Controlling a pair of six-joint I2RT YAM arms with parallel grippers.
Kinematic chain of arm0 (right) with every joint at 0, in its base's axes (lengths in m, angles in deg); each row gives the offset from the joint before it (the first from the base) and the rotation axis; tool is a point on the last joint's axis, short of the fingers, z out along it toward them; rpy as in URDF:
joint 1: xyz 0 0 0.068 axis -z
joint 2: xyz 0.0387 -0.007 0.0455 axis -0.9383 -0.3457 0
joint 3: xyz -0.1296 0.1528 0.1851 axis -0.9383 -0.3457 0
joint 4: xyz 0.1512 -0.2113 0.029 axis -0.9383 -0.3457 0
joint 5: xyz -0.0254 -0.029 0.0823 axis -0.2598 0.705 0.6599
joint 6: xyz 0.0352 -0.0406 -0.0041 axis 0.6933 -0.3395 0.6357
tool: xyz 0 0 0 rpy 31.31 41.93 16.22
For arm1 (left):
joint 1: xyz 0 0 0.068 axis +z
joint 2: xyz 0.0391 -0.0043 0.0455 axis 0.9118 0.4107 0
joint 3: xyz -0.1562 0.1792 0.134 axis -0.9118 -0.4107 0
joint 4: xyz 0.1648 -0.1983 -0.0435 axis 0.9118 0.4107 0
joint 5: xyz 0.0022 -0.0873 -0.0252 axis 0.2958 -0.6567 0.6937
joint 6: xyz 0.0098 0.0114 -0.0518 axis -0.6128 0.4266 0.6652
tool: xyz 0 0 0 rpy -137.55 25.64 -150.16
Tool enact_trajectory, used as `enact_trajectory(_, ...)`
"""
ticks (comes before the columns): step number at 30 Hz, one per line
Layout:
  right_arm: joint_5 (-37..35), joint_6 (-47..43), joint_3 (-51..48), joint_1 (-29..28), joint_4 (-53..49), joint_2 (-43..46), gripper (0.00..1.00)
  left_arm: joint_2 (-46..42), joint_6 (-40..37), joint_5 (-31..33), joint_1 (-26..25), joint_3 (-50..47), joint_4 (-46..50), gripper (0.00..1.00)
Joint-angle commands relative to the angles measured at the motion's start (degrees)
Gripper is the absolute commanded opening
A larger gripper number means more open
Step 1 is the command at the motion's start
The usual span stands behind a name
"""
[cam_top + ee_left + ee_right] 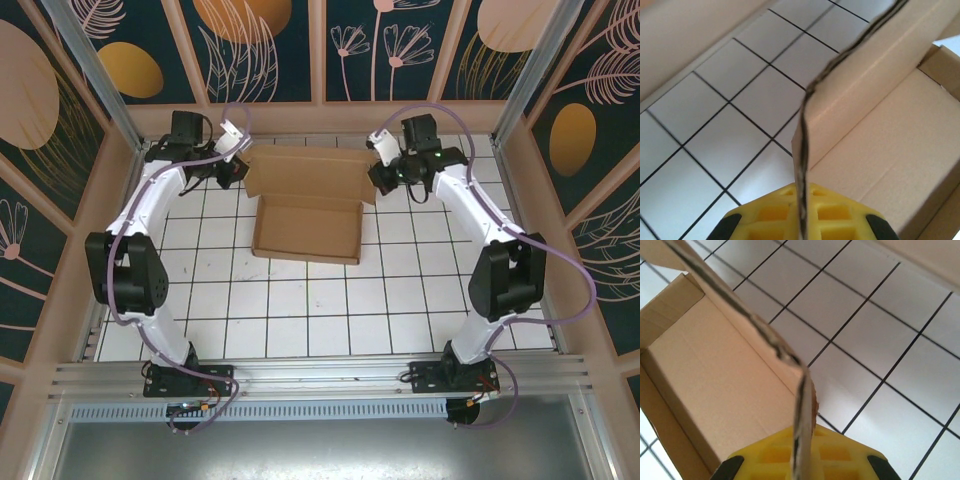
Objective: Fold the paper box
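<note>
Gaping brown corrugated paper box (305, 225), walls raised, lid open.

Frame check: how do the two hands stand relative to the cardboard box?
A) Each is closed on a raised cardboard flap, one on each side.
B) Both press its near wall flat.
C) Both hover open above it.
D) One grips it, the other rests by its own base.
A: the wrist views show the left hand and the right hand each pinching a flap edge of the paper box, at its far left and far right corners in the top view.
</note>
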Motion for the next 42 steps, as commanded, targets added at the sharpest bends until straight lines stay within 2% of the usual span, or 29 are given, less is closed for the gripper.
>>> enact_trajectory(1, -5.7, 12.5, -2.1, -3.2, 10.9, 1.8, 0.00, -5.7, 11.6, 2.1, -2.1, -4.8, -15.0, 0.00)
enact_trajectory(4, -11.2, 19.5, -2.2, -4.2, 13.1, 1.4, 0.00, -7.9, 16.6, 5.0, -3.2, -9.3, -20.4, 0.00)
enact_trajectory(8, -17.7, 28.7, -3.9, -4.9, 18.0, 1.5, 0.00, -8.3, 19.9, 6.4, -4.9, -11.7, -21.4, 0.00)
enact_trajectory(13, -24.3, 33.6, -6.8, -7.9, 24.6, 1.8, 0.00, -9.1, 29.1, 8.5, -5.9, -16.4, -29.1, 0.00)
enact_trajectory(20, -29.5, 39.9, -12.6, -10.9, 35.3, 1.7, 0.00, -7.5, 34.4, 11.9, -7.8, -18.6, -35.8, 0.00)
enact_trajectory(30, -36.1, 44.5, -24.7, -12.8, 49.9, 4.1, 0.00, -6.5, 35.6, 12.8, -8.4, -23.6, -40.7, 0.00)
enact_trajectory(32, -38.9, 45.0, -26.4, -15.1, 52.0, 4.5, 0.00, -6.7, 36.1, 12.7, -8.6, -25.0, -42.1, 0.00)
enact_trajectory(37, -42.2, 45.5, -28.0, -17.2, 54.1, 4.8, 0.00, -6.7, 35.7, 12.8, -8.7, -26.9, -43.3, 0.00)
enact_trajectory(42, -41.7, 45.6, -29.7, -17.9, 55.9, 5.0, 0.00, -7.2, 35.3, 13.1, -8.7, -28.6, -44.6, 0.00)
